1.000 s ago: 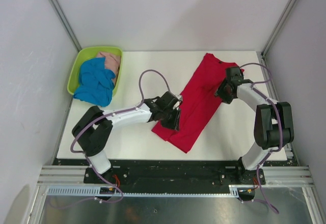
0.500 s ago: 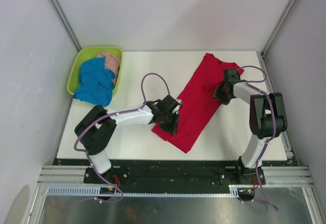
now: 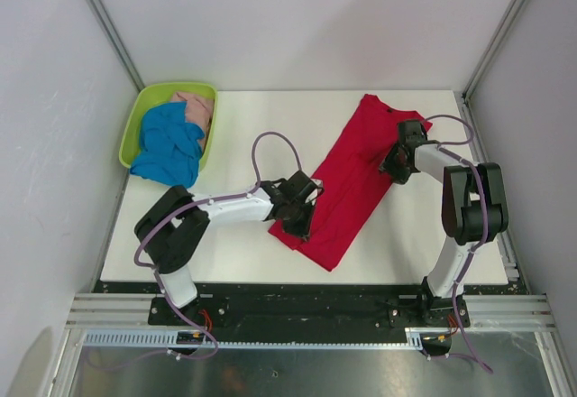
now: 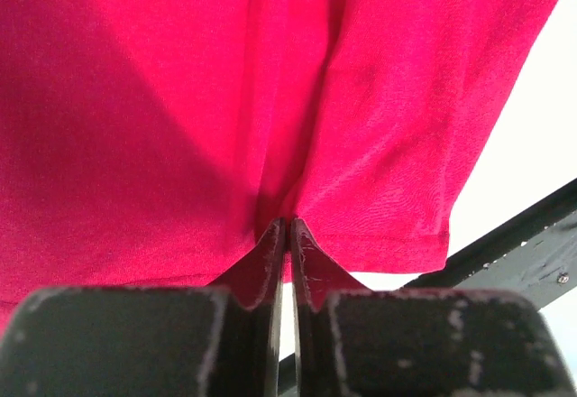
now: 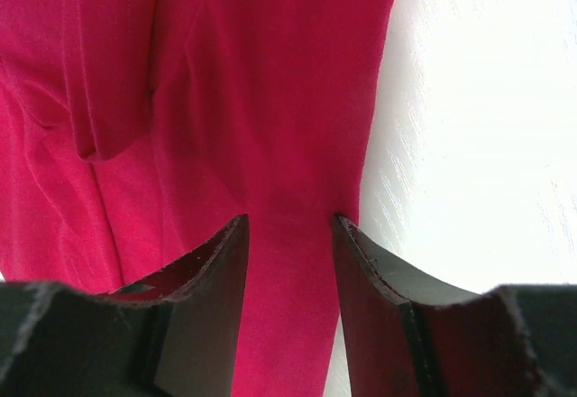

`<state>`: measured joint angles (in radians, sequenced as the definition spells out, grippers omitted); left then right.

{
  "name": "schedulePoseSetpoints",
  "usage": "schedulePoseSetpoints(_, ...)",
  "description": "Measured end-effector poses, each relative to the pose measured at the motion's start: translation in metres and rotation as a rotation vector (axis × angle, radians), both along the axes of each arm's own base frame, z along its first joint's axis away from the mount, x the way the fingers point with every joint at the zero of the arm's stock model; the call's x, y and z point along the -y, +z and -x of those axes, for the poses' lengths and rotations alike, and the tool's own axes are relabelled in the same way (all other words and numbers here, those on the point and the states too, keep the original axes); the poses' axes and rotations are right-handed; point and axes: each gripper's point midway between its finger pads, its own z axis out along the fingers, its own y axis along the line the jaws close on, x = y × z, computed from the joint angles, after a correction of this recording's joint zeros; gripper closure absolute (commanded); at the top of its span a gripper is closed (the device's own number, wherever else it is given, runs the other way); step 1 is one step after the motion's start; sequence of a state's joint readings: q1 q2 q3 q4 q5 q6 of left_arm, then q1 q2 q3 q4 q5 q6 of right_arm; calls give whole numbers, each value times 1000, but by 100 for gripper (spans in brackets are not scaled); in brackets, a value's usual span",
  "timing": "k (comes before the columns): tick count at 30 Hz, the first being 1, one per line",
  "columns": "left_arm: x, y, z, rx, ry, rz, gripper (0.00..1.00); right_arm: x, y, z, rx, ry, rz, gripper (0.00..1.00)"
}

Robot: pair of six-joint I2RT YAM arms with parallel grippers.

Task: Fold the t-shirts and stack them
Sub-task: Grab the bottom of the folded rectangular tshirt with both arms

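Observation:
The red t-shirt (image 3: 352, 176) lies folded into a long strip, slanting across the right half of the table. My left gripper (image 3: 300, 219) is at its near left edge, shut on a pinch of the red cloth (image 4: 361, 99). My right gripper (image 3: 391, 164) sits at the shirt's far right edge, open, with its fingertips down on the red cloth (image 5: 261, 108). The blue t-shirt (image 3: 168, 147) hangs over the rim of the lime-green basket (image 3: 144, 108). The pale pink t-shirt (image 3: 196, 108) lies behind it inside the basket.
The basket stands at the table's far left corner. Bare white table (image 3: 261, 117) shows between basket and red shirt. The table's near edge and a dark rail (image 4: 514, 253) lie just past the shirt's hem.
The left gripper has slid slightly toward the near edge of the shirt. The right arm's elbow folded upright between the first two frames, with its gripper staying on the shirt's edge.

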<state>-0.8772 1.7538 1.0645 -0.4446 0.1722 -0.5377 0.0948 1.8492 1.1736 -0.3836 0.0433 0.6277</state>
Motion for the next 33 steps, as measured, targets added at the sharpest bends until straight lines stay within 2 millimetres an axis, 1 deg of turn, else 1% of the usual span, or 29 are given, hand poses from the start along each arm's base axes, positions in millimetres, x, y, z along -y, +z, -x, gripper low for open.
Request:
schedulePoseSetpoints(2, -1, -1, 1, -4, 0, -1, 99, 0, 0, 0, 0, 0, 0, 53)
schedulePoseSetpoints(4, -1, -1, 3, -12, -2, -2, 100, 0, 0, -1, 0, 0, 1, 53)
schedulePoseSetpoints(11, -7, 0, 10, -22, -2, -1, 100, 1, 0, -1, -3, 1, 3, 53)
schedulePoseSetpoints(17, -9, 3, 12, -21, 5, 4, 100, 2, -1, -2, -4, 1, 6, 53)
schedulePoseSetpoints(18, -10, 2, 12, -22, 5, 3, 99, 2, -1, -2, -4, 2, 6, 53)
schedulePoseSetpoints(19, -10, 1, 13, -24, 5, 0, 95, 2, 0, -2, -4, 3, 7, 52)
schedulePoseSetpoints(23, -11, 1, 13, -26, 3, -1, 70, 2, 0, -2, -3, 12, 15, 51)
schedulePoseSetpoints(24, -11, 1, 13, -25, 1, -1, 65, 3, 1, -2, -4, 14, 21, 51)
schedulePoseSetpoints(26, -12, 4, 14, -22, -3, 2, 58, 4, 1, -2, -8, 18, 35, 51)
schedulePoseSetpoints(28, -11, 10, 14, -16, -5, 14, 56, 2, 3, -1, -13, 29, 48, 51)
schedulePoseSetpoints(30, -12, 19, 13, -4, -4, 32, 55, -1, 9, -2, -9, 38, 55, 52)
schedulePoseSetpoints(33, -12, 32, 10, 20, 5, 60, 58, -10, 25, -7, 28, 59, 52, 52)
